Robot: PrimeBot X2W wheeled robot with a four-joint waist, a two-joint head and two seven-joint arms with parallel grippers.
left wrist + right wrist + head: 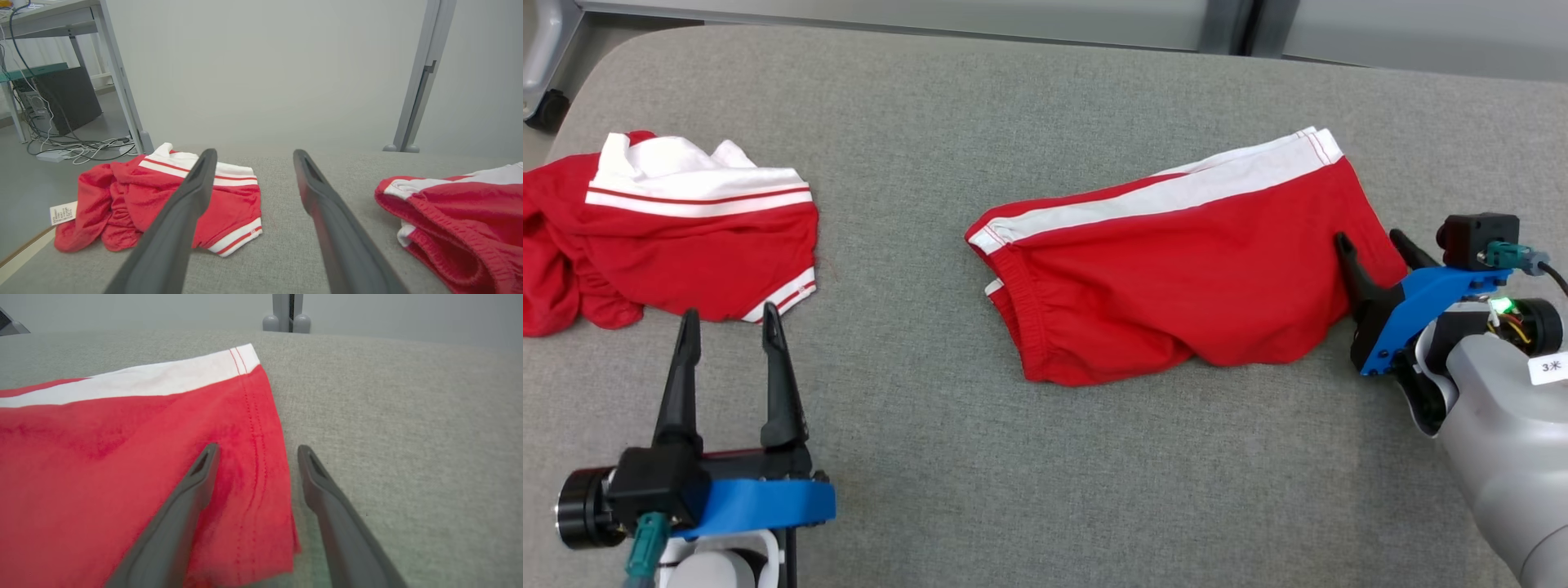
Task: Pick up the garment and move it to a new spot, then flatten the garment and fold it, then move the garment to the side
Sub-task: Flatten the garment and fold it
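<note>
Nearest to us, at the lower left of the head view, we note the left gripper [729, 314], its two long dark fingers spread wide with bare table between them, grasping nothing. It sits over the grey fabric-covered table top [1045, 457], just short of a crumpled red garment with white bands [686, 245] that lies at the table's left edge, a white label [63, 213] showing at its outer end. We find the task's piece, a pair of red shorts with a white side stripe [1176, 278], lying flat right of centre on the table, elastic waistband toward the left, well apart from the crumpled garment. At its right hem stands the right gripper [1367, 238], likewise spread and gripping nothing. In the right wrist view one finger [192, 490] lies over the red cloth and the other over bare table, with the stitched hem between them. Whether the fingers touch the cloth we cannot tell.
</note>
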